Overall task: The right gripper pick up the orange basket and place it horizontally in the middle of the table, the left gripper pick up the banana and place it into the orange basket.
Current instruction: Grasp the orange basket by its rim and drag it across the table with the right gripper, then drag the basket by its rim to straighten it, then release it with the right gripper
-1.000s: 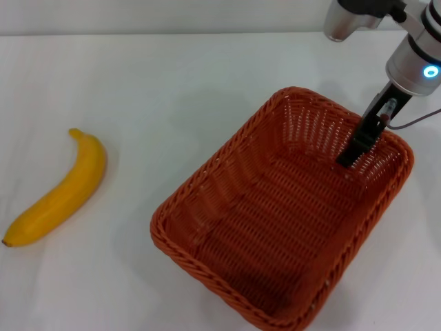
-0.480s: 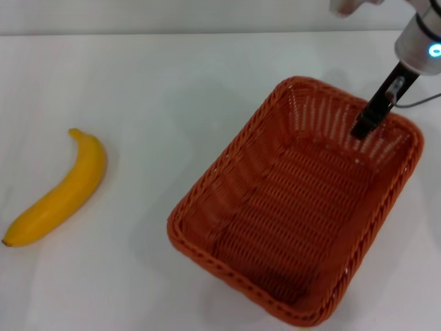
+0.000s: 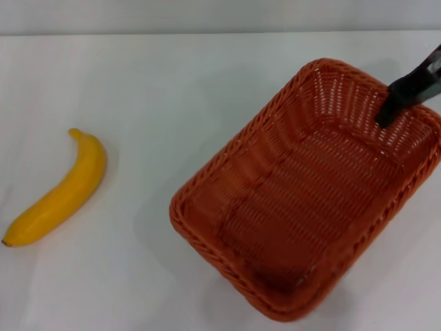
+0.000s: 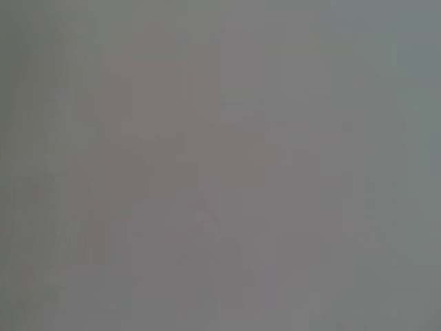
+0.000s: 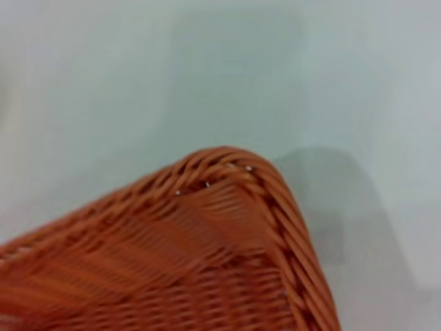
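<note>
The orange basket [image 3: 303, 200] sits at the right of the head view, empty and turned diagonally, its far right corner raised. My right gripper [image 3: 398, 102] comes in from the right edge. One black finger [image 3: 406, 89] reaches inside the basket's far wall and the other is hidden behind the rim; it is shut on that rim. In the right wrist view a rounded corner of the basket [image 5: 220, 234] hangs over the white table [image 5: 207, 69]. The banana [image 3: 60, 192] lies alone on the table at the left. The left gripper is out of view; its wrist view is blank grey.
The white table [image 3: 172, 83] runs bare between the banana and the basket. Its far edge meets a grey wall along the top of the head view.
The right gripper has pulled back toward the right edge of the view, and the basket has shifted right and away with it, its held corner rising. The banana has not moved.
</note>
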Robot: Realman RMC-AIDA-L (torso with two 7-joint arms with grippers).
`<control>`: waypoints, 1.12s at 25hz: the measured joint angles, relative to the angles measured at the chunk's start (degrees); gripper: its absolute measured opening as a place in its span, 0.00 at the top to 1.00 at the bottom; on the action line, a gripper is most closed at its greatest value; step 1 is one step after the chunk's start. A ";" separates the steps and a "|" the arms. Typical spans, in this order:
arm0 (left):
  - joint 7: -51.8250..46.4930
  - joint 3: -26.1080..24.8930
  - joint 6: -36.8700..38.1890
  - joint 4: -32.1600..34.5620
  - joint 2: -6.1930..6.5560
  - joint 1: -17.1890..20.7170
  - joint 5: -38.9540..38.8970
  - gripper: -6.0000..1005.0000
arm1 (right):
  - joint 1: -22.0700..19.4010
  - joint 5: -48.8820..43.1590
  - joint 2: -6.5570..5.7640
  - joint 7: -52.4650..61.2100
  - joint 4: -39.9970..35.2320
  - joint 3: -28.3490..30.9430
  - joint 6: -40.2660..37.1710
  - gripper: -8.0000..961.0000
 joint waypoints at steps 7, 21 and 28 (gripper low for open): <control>0.01 0.00 0.00 -1.71 0.08 -1.67 -0.14 0.22 | -6.30 5.58 0.59 8.26 -8.05 5.18 -5.75 0.85; 0.10 0.00 -0.03 -3.28 0.17 -3.84 -1.41 0.22 | -23.45 20.64 6.67 15.18 -21.91 4.40 -0.40 0.85; 0.10 0.00 -0.31 -3.50 0.18 -4.49 -1.51 0.22 | -31.65 31.37 6.86 15.94 -24.72 -4.73 7.83 0.83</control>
